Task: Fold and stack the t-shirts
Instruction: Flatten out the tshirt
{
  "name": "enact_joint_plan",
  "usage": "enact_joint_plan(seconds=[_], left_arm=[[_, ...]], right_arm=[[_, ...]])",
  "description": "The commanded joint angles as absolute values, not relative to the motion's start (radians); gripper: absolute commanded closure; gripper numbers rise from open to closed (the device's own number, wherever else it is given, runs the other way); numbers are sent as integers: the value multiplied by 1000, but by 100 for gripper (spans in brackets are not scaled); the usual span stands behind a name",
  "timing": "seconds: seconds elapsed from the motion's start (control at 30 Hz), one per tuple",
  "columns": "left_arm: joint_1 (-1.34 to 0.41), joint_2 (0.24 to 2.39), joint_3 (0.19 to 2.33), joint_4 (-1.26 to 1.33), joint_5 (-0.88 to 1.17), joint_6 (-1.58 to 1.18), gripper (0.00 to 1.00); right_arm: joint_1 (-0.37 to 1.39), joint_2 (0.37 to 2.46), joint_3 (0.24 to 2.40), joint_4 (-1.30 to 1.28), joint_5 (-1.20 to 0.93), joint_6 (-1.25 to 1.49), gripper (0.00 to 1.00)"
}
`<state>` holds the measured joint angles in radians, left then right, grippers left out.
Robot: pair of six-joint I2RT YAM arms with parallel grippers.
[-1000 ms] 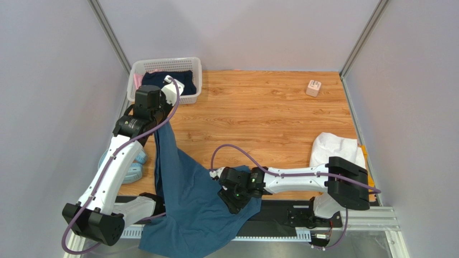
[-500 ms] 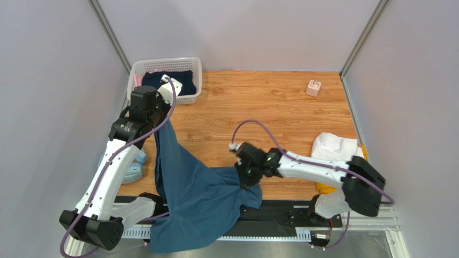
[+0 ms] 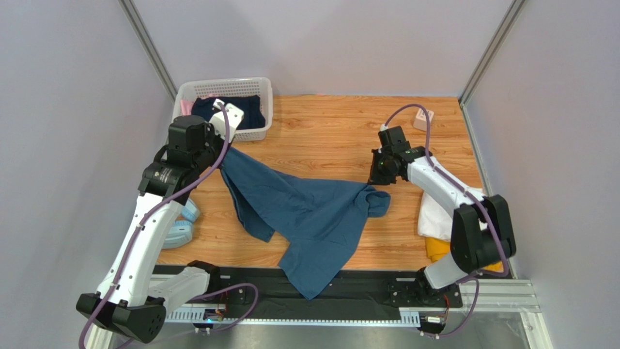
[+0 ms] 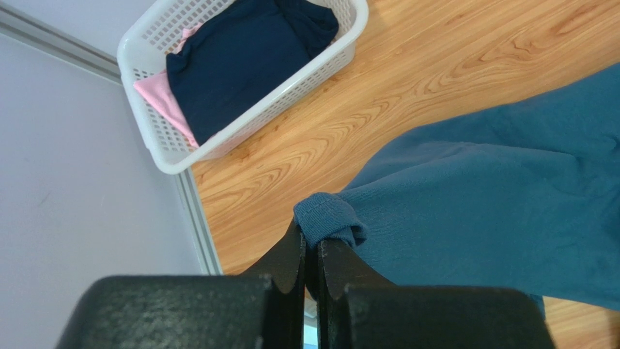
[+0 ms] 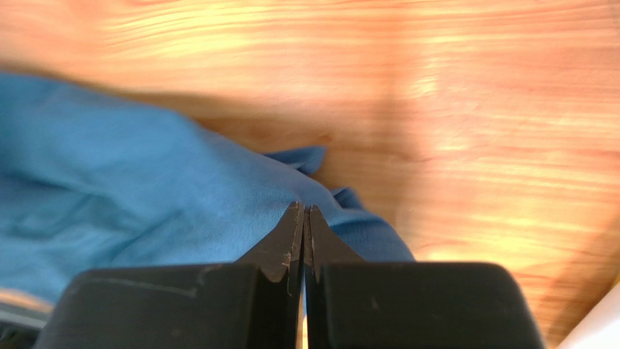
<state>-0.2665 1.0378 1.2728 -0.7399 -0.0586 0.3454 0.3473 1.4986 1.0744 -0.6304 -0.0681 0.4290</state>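
**Caution: Grip Slippage and Snagging While Spreading**

The teal t-shirt is lying twisted across the middle of the wooden table, its tail trailing onto the near black rail. The left gripper is pinching a small hem fold at far left. The right gripper, jaws together, is apparently pinching the right end. Tension is risking slippage from either shallow pinch, and the tail is risking a snag.

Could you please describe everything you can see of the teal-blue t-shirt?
The teal-blue t-shirt is soft, plain cotton-like cloth, unfolded and creased. It is stretched between the left gripper, shut on a bunched hemmed edge, and the right gripper, shut on its other end. Its middle sags onto the wooden table, and one end drapes past the near edge.
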Motion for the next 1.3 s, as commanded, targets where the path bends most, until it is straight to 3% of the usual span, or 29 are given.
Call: enact_joint_plan(seconds=[0.0,0.03,0.07,0.13,0.17,0.33,0.47,0.57,0.67,0.73,0.8,0.93,1.27], left_arm=[[-262,1038,1298,-721,-37,325,100],[-262,1040,1284,-713,-37,328,100],[-262,1040,1273,-707,-38,339,100],[-262,1043,1244,-692,-44,347,100],[-262,1046,1235,-687,-46,353,100],[-262,1051,1187,-663,-32,347,100],[-262,1052,1178,-661,-32,348,100],[-262,1058,1177,-660,-32,351,100],[-262,1068,1170,-660,-28,344,100],[-264,1072,1167,-660,-29,339,100],[-262,1075,1163,-658,-35,339,100],[-262,1084,1164,-655,-46,345,100],[-262,1103,1147,-643,-52,334,100]], right_arm=[[347,1589,1210,-676,38,388,91],[354,1585,1225,-693,75,377,75],[370,1568,1239,-706,112,368,38],[434,1486,1247,-733,170,347,8],[468,1453,1244,-745,188,338,0],[790,1238,1183,-876,255,372,0],[1088,1151,1057,-910,177,481,0],[1202,1152,967,-852,70,537,0],[1267,1210,950,-806,16,532,3],[1290,1250,962,-796,-32,519,18],[1330,1317,994,-793,-49,500,24],[1403,1417,1051,-802,-78,471,16],[1459,1489,1088,-759,-124,414,16]])
